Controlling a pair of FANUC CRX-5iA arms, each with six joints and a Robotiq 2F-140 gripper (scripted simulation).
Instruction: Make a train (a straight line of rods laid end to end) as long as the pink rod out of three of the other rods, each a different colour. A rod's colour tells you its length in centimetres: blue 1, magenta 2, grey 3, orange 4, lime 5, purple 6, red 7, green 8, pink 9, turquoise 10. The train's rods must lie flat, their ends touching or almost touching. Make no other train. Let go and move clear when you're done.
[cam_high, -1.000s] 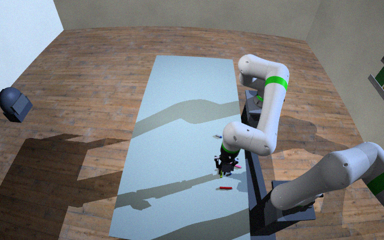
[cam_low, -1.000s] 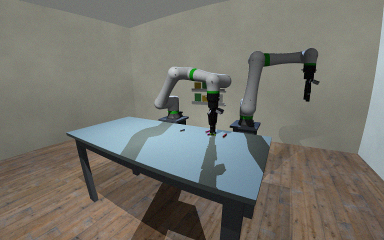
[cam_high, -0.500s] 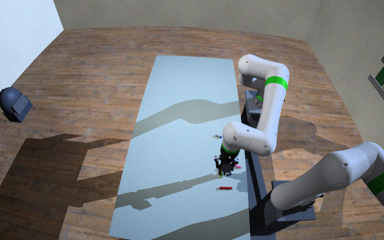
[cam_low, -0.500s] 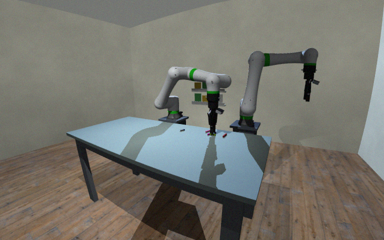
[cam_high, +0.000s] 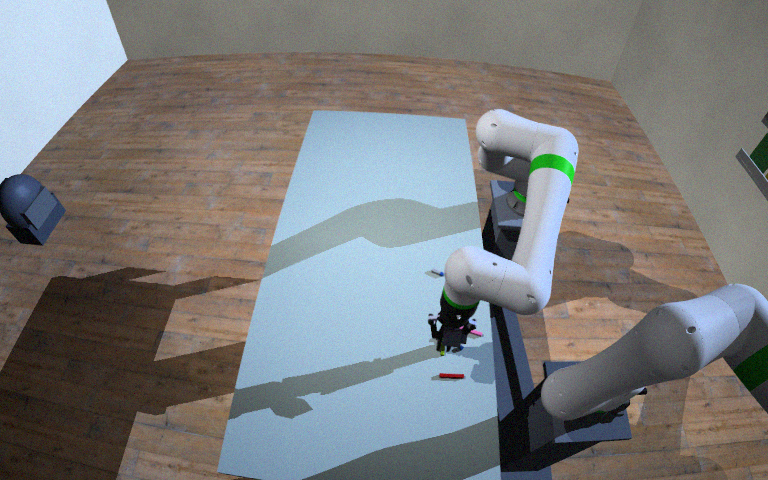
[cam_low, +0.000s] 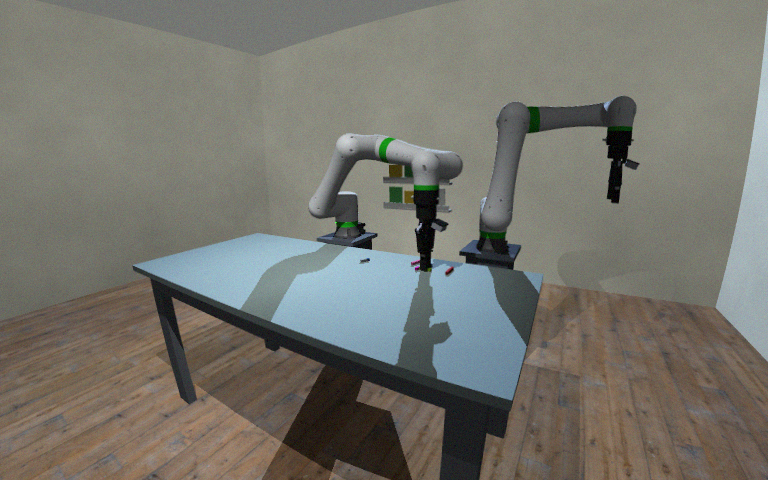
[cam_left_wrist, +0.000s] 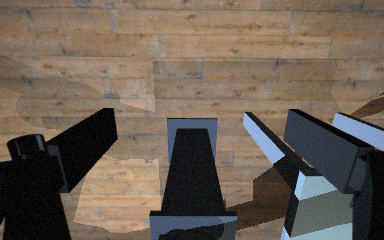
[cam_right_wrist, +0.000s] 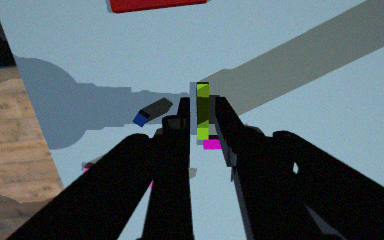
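The lime rod (cam_right_wrist: 202, 133) (cam_high: 442, 351) lies flat between the fingertips of my right gripper (cam_right_wrist: 202, 112) (cam_low: 424, 268), with a narrow gap on each side. That gripper is low over the table, open only a little. A magenta rod (cam_right_wrist: 212, 144) is at the lime rod's near end, partly hidden by a finger. A short dark rod with a blue end (cam_right_wrist: 140, 119) lies left of the fingers. The pink rod (cam_high: 476, 332) (cam_low: 415, 262) is partly hidden behind the gripper. My left gripper (cam_left_wrist: 200, 124) (cam_low: 613, 199) is open and empty, high and off the table.
The red rod (cam_high: 451, 375) (cam_low: 449, 271) (cam_right_wrist: 157, 4) lies apart, beyond the lime rod in the right wrist view. Another small grey and blue piece (cam_high: 441, 274) (cam_low: 364, 260) lies farther along the table (cam_high: 390, 164). Arm shadows cross the table.
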